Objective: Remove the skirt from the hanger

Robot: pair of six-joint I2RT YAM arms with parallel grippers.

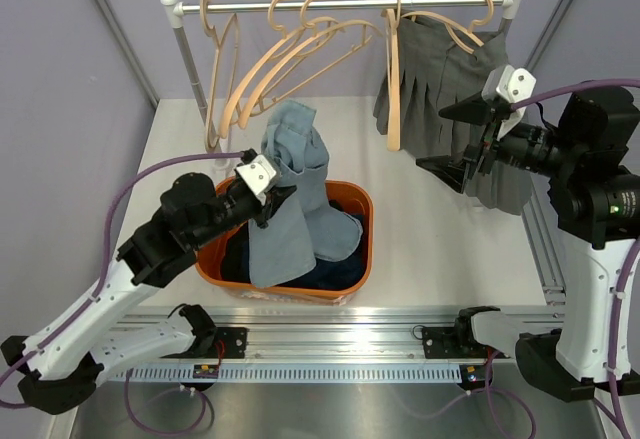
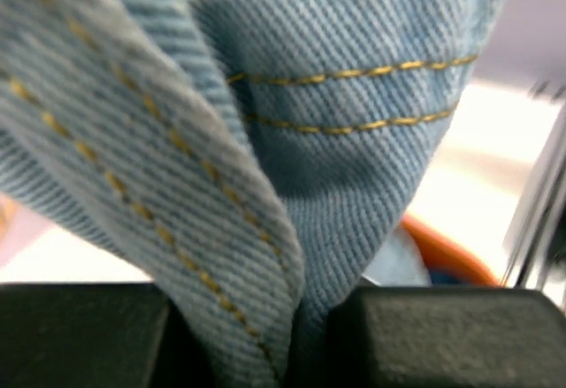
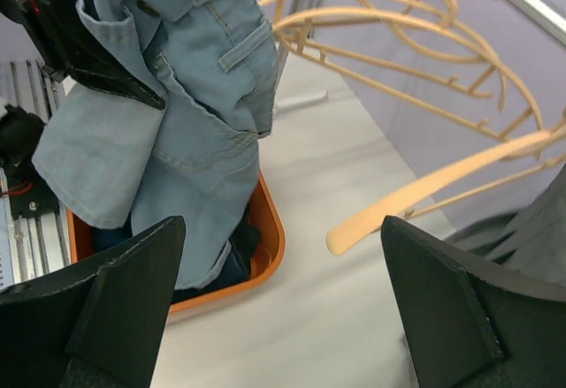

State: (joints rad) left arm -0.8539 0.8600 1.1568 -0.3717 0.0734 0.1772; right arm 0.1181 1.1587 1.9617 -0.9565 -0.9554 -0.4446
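Observation:
A light blue denim skirt (image 1: 295,159) hangs from my left gripper (image 1: 272,197), which is shut on its fabric above the orange basket (image 1: 362,209). In the left wrist view the denim (image 2: 354,167) fills the frame and is pinched between the fingers of the left gripper (image 2: 309,335). A grey pleated skirt (image 1: 430,79) hangs on a wooden hanger (image 1: 393,79) at the right of the rail. My right gripper (image 1: 452,139) is open and empty in front of the grey skirt. In the right wrist view, the right gripper (image 3: 283,300) faces the denim skirt (image 3: 186,123) and a hanger tip (image 3: 424,198).
A white clothes rail (image 1: 340,4) at the back carries several empty wooden hangers (image 1: 270,69) on its left. The orange basket (image 3: 270,229) holds dark clothes. A metal rail (image 1: 330,324) runs along the near edge.

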